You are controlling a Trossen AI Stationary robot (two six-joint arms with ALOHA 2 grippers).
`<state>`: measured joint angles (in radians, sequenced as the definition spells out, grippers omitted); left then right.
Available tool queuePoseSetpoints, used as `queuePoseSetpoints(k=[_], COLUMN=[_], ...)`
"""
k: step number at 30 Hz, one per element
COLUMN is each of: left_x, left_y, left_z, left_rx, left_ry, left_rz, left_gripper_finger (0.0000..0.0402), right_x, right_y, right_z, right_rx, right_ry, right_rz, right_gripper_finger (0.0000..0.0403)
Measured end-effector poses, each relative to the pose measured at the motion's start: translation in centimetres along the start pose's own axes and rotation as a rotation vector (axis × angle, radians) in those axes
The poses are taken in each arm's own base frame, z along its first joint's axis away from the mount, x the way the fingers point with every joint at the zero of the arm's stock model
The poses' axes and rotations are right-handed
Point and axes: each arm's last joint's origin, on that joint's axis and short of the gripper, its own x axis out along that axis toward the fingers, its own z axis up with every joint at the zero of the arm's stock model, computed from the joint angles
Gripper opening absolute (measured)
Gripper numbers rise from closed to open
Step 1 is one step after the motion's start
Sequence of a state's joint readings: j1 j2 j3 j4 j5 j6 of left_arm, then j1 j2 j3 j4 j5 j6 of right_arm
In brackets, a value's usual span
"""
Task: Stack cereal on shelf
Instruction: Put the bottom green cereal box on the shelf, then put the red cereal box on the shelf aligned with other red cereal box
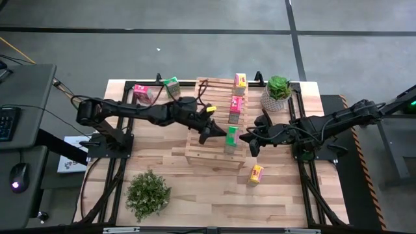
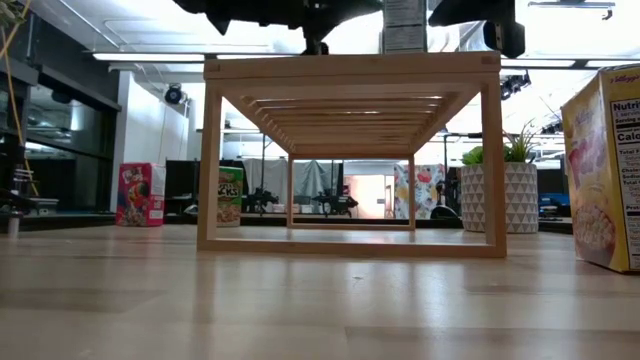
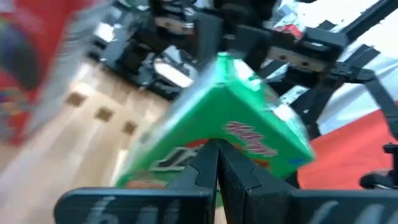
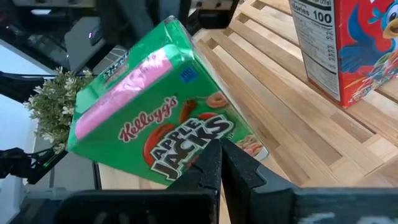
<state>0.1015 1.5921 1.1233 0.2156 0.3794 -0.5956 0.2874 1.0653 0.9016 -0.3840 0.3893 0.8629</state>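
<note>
Risk: the green Apple Jacks box [image 1: 231, 139] on the slatted wooden shelf [image 1: 214, 123] leaned in both wrist views – a push from either claw could, I judged, tip it flat or slide it off the shelf's right edge.
Cause: both claws were shut and pressed close on opposite sides of the box, neither one gripping it.
Left arm: stretched from the bench's [image 1: 195, 188] left side across the shelf top, its left claw [image 1: 207, 133] pointing at the box, fingers closed together and holding nothing.
Right arm: reached in from the right, its right claw [image 1: 251, 139] just beside the box – fingers shut too, empty.
Cereal on shelf: a pink-red box [image 1: 235, 109] and a yellow box [image 1: 240, 82] stood behind the green one along the right edge.
Cereal off shelf: a yellow box [image 1: 256, 174] lay on the bench near the front; a pink-red box [image 1: 143, 93] and a green box [image 1: 171, 86] sat at the back left.
</note>
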Motion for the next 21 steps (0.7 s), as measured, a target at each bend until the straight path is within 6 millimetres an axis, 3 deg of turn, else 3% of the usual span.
queuePoseSetpoints(k=[5,10,15,21], left_x=[-1.6,-4.8,-10.5,-17.4], left_y=[0.8,0.9,-0.5,-3.8], left_z=[0.8,2.2,4.3,5.5], left_rx=[-0.004,0.055,0.182,0.345], left_ry=[0.012,0.012,-0.075,-0.263], left_rz=[0.063,0.132,0.220,0.380], left_gripper_finger=[0.0000,0.0000,0.0000,0.0000], right_x=[-0.1,-1.6,-4.7,-7.7], right_y=[0.0,-0.2,-1.0,-1.3], right_z=[0.0,0.7,2.0,4.0], right_rx=[-0.014,-0.020,0.003,0.024], right_ry=[-0.001,-0.035,-0.153,-0.414], right_rz=[0.003,0.042,0.054,0.048], right_gripper_finger=[0.0000,0.0000,0.0000,0.0000])
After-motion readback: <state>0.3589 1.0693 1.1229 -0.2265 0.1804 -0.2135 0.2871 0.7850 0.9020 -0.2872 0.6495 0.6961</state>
